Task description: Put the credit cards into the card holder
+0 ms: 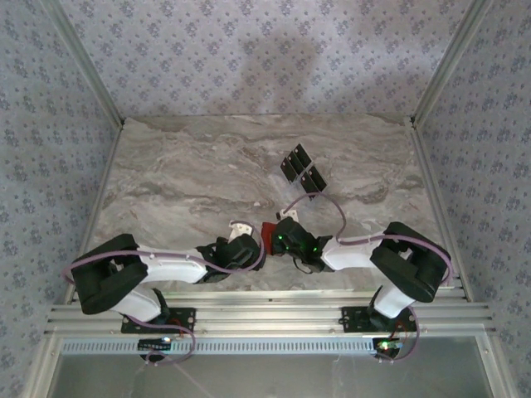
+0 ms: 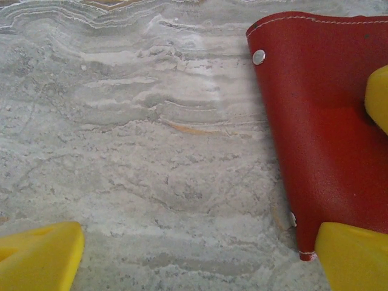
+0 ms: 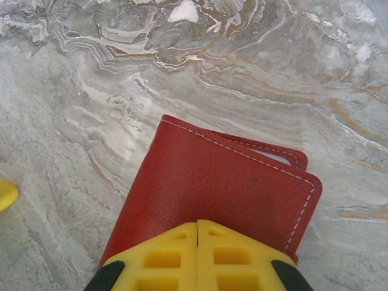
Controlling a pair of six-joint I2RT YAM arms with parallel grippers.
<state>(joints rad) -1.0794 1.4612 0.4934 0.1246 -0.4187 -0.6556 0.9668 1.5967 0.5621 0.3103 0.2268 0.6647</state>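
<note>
My right end effector (image 3: 197, 245), fingers pressed together, sits on the red card holder (image 3: 224, 182) on the table's near side. The left end effector (image 2: 194, 260) is spread beside it. The credit cards (image 1: 303, 170) lie mid-table, close together. I'd say this is the opening step: next I need to lift a flap.
</note>
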